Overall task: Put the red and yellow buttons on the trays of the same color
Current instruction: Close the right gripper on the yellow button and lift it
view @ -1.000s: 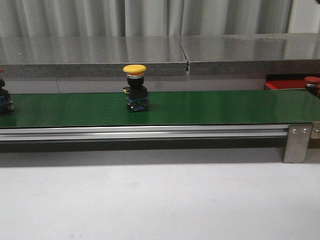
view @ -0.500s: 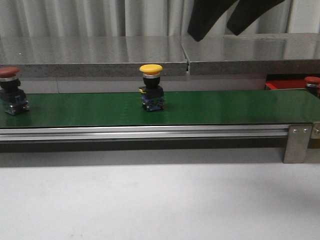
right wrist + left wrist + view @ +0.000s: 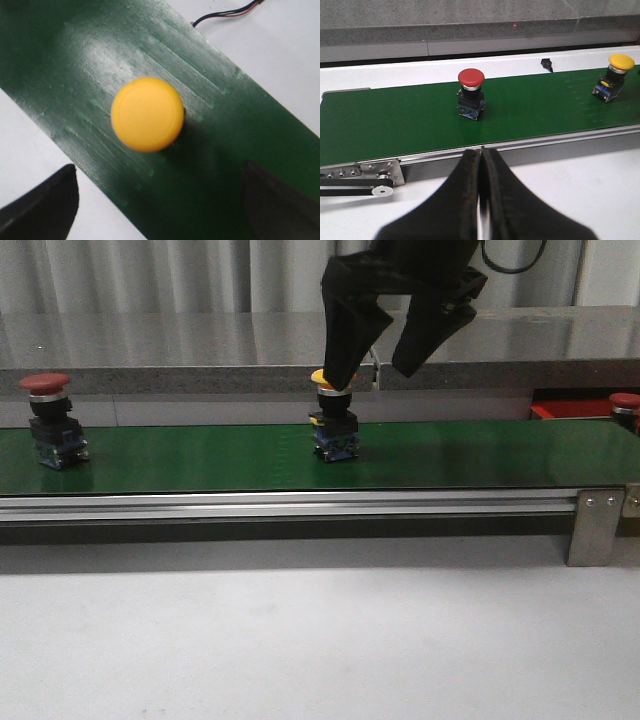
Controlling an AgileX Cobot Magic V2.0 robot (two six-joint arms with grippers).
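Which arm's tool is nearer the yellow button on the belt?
Right. The right tool hangs open directly above the yellow button; the left tool, shut, sits off the belt nearer the red button.

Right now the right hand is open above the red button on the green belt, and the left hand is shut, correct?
Not quite. The open right hand is above the yellow button, not the red one, as the right wrist view shows. The red button stands apart, further along the green belt. The left hand is shut.
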